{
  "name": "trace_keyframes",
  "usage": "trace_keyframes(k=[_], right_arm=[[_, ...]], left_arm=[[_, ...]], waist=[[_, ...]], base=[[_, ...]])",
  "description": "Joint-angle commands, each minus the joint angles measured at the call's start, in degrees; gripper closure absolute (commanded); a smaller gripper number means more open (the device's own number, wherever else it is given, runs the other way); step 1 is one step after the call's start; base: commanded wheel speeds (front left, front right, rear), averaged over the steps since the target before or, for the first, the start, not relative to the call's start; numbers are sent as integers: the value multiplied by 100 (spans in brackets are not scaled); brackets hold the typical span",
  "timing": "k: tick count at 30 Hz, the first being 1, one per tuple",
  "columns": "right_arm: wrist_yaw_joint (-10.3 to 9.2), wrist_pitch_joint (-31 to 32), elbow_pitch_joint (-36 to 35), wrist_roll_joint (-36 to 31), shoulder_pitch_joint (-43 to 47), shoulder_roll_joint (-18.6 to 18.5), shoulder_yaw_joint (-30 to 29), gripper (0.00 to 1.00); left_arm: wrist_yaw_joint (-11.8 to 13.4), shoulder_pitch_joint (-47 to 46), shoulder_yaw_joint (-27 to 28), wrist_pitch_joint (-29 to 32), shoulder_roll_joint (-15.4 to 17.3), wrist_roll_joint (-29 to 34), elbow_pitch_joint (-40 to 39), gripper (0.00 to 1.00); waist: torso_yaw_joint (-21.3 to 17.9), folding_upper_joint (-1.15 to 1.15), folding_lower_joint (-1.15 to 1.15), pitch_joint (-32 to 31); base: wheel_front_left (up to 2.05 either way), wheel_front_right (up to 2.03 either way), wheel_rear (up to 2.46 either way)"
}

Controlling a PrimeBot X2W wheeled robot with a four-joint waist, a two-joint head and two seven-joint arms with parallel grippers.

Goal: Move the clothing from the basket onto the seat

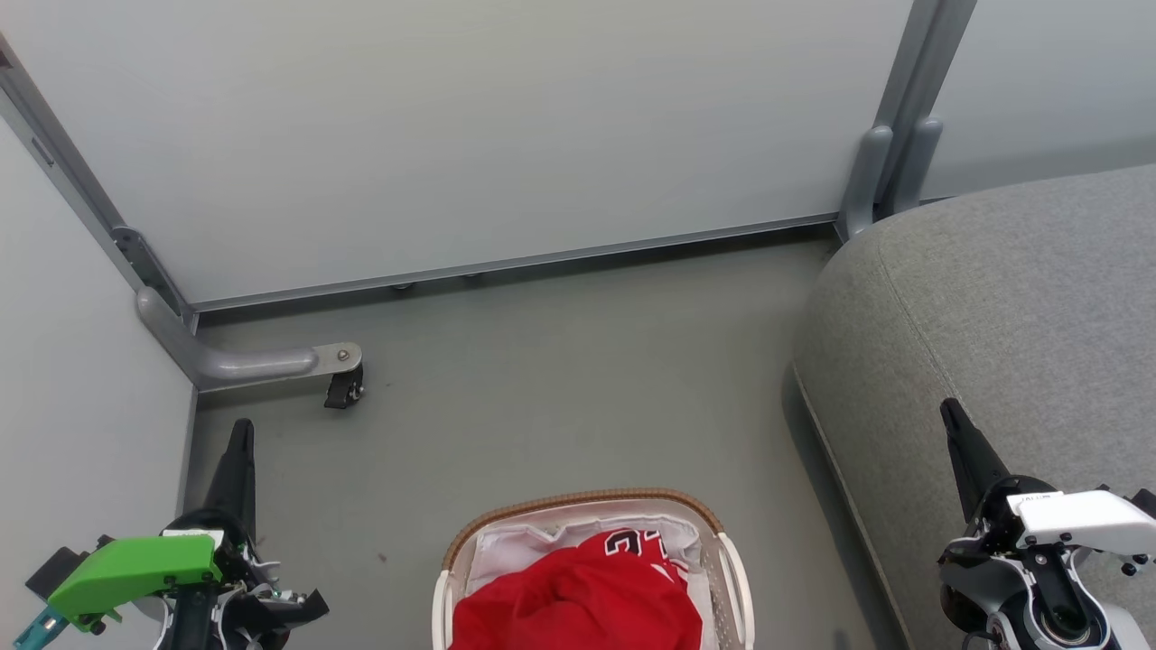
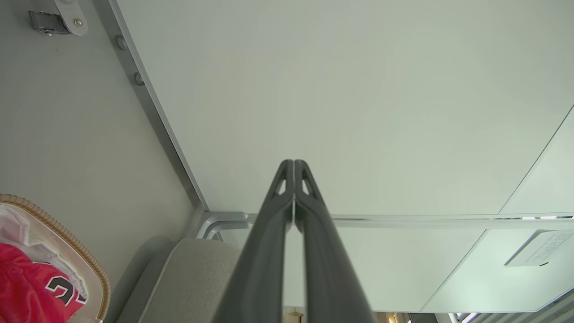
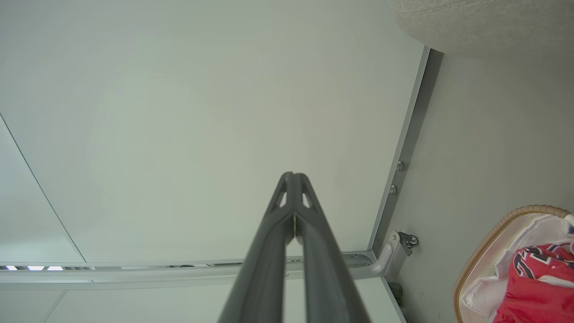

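Holding left claw and right claw shut, empty, at 7 and 4 o'clock. Noting red jersey heaped in basket at 6, seat at 3. Risking snagging white liner when grabbing.

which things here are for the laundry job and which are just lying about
For the job: clothing, basket, seat, left claw, right claw.
Just lying about: caster, panels, floor.
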Motion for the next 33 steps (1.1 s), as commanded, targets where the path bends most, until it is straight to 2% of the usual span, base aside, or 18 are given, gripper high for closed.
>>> trace_keyframes(k=[1, 33], right_arm=[[4, 19, -9, -26, 64, -14, -12, 100], [4, 20, -9, -23, 64, -14, -13, 100]], left_arm=[[-21, -57, 16, 8, 2, 47, 2, 100], [-21, -58, 17, 9, 1, 49, 2, 100]], waist=[[0, 0, 0, 0], [0, 0, 0, 0]], base=[[0, 0, 0], [0, 0, 0]])
